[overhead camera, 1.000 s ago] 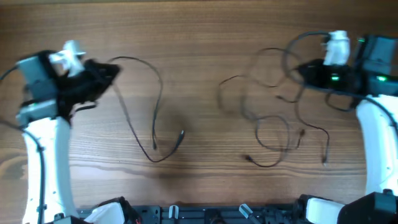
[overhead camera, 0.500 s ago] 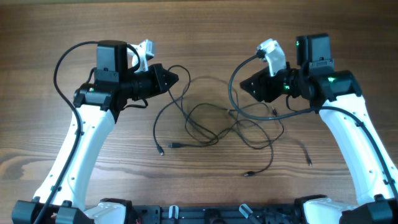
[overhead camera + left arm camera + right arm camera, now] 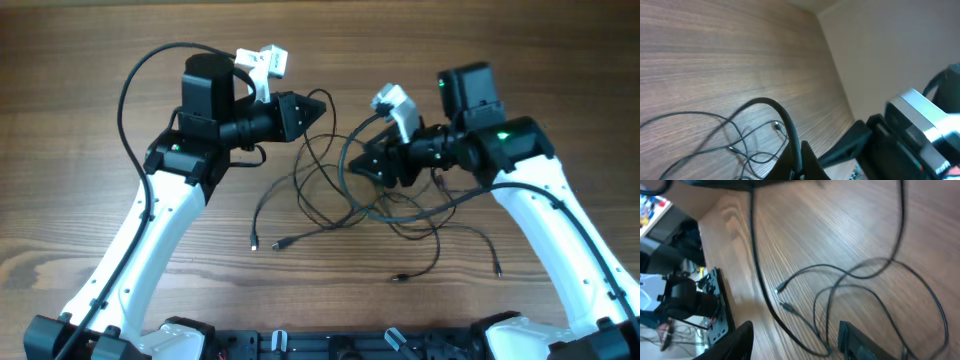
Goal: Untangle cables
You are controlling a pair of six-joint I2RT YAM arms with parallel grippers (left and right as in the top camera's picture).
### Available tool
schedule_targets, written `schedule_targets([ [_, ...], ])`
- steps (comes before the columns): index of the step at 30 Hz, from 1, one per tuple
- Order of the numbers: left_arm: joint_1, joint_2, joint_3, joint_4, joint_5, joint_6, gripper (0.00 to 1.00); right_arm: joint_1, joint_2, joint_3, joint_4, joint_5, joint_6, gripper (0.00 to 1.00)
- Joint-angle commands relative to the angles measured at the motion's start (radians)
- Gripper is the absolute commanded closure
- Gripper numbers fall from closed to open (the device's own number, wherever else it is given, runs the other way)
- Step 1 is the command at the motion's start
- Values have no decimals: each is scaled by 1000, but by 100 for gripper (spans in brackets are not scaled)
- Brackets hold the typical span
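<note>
Since the cables (image 3: 340, 192) bunch at centre frame, the right gripper (image 3: 362, 166), jaws apart, sits nearest. The left gripper (image 3: 312, 108) pinches a strand.

Even soft light, wrist views motion-blurred

1. Robot arms: two, the left arm (image 3: 150, 225) and the right arm (image 3: 565, 235).
2. Grippers: two, the left gripper (image 3: 320, 106) and the right gripper (image 3: 357, 166), one per arm.
3. White wrist cameras: two, the left wrist camera (image 3: 263, 62) and the right wrist camera (image 3: 392, 100).
4. Cables (image 3: 330, 190): one tangle of thin black wires; how many separate wires cannot be told.
5. Plug ends (image 3: 254, 245): four show overhead, two close together at the lower left of the tangle and two apart at the lower right.
6. Table (image 3: 80, 60): one, of wood.
</note>
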Motion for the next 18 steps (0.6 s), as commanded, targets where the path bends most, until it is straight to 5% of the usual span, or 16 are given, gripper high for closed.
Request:
schedule_targets([
  [1,-4,6,5,8,19,-228,96,64,-13,10,68,-39,-28,43],
  [8,-4,6,5,22,31,-591,96,166,8,10,175,-38,-28,47],
  [18,-47,6,5,67,114,-679,96,172,12,10,193,-36,5,96],
])
